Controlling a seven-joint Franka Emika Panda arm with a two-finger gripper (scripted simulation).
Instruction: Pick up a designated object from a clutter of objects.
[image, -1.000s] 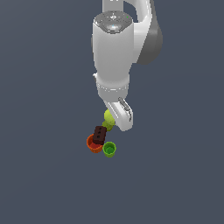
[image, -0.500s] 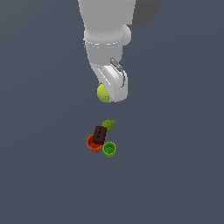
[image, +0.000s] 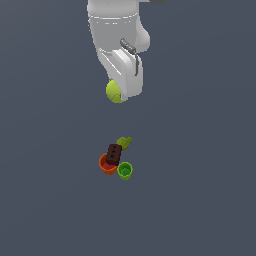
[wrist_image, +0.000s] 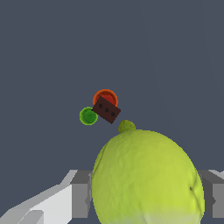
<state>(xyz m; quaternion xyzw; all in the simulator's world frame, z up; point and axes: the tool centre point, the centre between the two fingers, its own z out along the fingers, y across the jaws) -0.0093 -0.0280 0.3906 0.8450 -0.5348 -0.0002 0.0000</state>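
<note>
My arm (image: 116, 30) is glossy white, built of thick rounded segments with smooth curved shells. A thin seam line runs across the upper segment. My wrist block (image: 126, 70) is a white, boxier housing with softened corners, and a small dark grey bracket (image: 131, 52) sits on its side. My tool (wrist_image: 144, 197) has flat grey fingers (wrist_image: 81, 194) with squared edges, joined to a pale white angular body.

Ball (wrist_image: 146, 177) btm cut by wrist view edge; olive lump (wrist_image: 126, 126) partly behind it; jaws mostly hidden.
</note>
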